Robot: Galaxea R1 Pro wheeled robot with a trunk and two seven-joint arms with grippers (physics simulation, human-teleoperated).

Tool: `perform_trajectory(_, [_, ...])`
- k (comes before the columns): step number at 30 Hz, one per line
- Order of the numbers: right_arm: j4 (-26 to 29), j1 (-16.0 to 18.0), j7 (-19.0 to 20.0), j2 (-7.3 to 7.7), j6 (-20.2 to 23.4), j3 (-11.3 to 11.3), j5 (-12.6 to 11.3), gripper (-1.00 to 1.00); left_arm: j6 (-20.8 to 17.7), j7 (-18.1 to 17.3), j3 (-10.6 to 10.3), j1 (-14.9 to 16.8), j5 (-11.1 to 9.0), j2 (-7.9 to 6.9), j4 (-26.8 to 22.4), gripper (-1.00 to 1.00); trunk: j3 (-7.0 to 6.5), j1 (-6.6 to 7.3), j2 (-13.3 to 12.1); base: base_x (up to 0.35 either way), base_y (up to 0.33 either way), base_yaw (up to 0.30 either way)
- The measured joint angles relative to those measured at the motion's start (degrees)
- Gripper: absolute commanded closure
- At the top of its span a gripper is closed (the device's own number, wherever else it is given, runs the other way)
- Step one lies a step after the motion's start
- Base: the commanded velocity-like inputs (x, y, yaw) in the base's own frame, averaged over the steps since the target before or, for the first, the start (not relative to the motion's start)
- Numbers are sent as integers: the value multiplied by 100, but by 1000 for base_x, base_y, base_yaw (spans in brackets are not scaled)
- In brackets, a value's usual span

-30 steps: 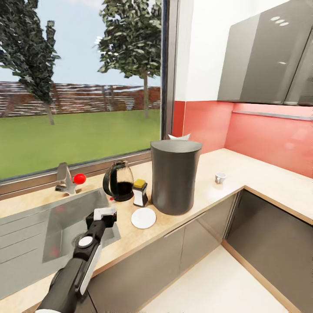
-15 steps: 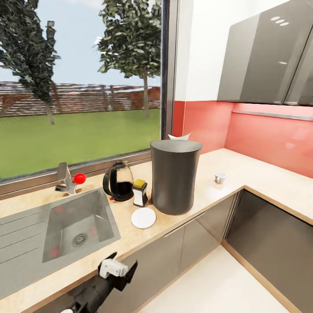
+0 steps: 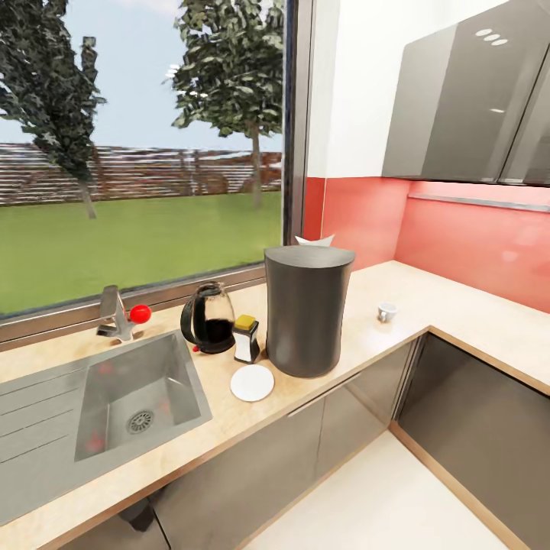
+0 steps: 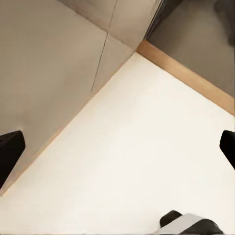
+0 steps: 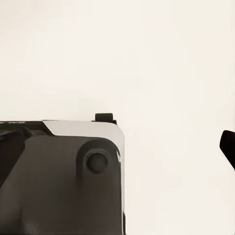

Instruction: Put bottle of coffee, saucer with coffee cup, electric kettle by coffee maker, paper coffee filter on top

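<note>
Nearest, the left gripper (image 4: 117, 147) and right gripper (image 5: 117, 142) both hang spread and empty above pale floor. On the light wood-look countertop (image 3: 428, 302), the flat white round saucer (image 3: 252, 383) lies at frame centre; the tiny white handled cup (image 3: 387, 312) stands well apart at right, probably nearer the right arm.

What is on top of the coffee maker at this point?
A white pointed tip of the paper coffee filter pokes up past the back rim of the coffee maker. The rim hides the rest, so I cannot tell whether it rests on top or lies behind.
</note>
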State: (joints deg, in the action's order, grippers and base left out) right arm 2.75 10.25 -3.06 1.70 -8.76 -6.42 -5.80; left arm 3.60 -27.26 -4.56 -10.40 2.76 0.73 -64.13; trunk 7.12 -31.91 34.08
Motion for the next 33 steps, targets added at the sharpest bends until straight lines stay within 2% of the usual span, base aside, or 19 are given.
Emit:
perform_trajectory(2, [187, 1, 10, -2, 4, -4, 0, -100, 181, 26, 50, 1, 48, -7, 610, -100, 0, 0, 0, 0, 0, 0])
perform_trajectory(5, [416, 0, 25, -4, 7, -3, 1, -100, 234, 174, 108, 10, 57, -38, 1216, -100, -1, 0, 0, 0, 0, 0])
perform_trajectory(8, [538, 0, 40, 1, 0, -3, 0, -100, 294, 780, 195, 34, 59, -125, 2187, -100, 0, 0, 0, 0, 0, 0])
perform_trajectory(12, [552, 0, 35, 4, -3, -4, -1, -100, 454, 1065, 210, 57, 52, -140, 3052, -100, 0, 0, 0, 0, 0, 0])
perform_trajectory(15, [552, 0, 21, 4, -7, -9, -1, -100, 514, 1293, 216, 76, 27, -148, 3555, -100, -1, 0, 0, 0, 0, 0])
perform_trajectory(18, [553, 0, 24, 4, -9, -5, -1, -100, 529, 1593, 230, 79, 10, -147, 3803, -100, -1, 0, 0, 0, 0, 0])
perform_trajectory(19, [555, 0, 35, 1, -2, 6, -1, -100, 526, 1968, 256, 69, -6, -181, 4349, -100, 0, 0, 0, 0, 0, 0])
perform_trajectory(21, [546, 0, 38, -14, -2, -6, -1, -100, 517, 2179, 336, 74, -2, -199, 4746, -100, -1, 0, 0, 0, -46, 0])
perform_trajectory(22, [539, -1, 38, -2, 4, 15, -1, -100, 470, 3403, 625, 73, -4, -200, 4977, -100, -1, 0, 0, 0, -127, 0])
perform_trajectory(24, [538, 0, 31, -3, 0, 1, -1, -100, 454, 3672, 632, 75, -5, -174, 5004, -100, -1, 0, 0, 0, -214, 0])
perform_trajectory(26, [530, 0, 25, 1, -2, -2, -1, -100, 445, 3798, 652, 75, -2, -161, 5015, -100, -1, 0, 0, 0, -262, 8])
perform_trajectory(33, [528, 0, 13, -4, -4, -14, 0, -100, 447, 3825, 660, 74, -8, -163, 5023, -100, -1, 0, 0, 0, -270, 162])
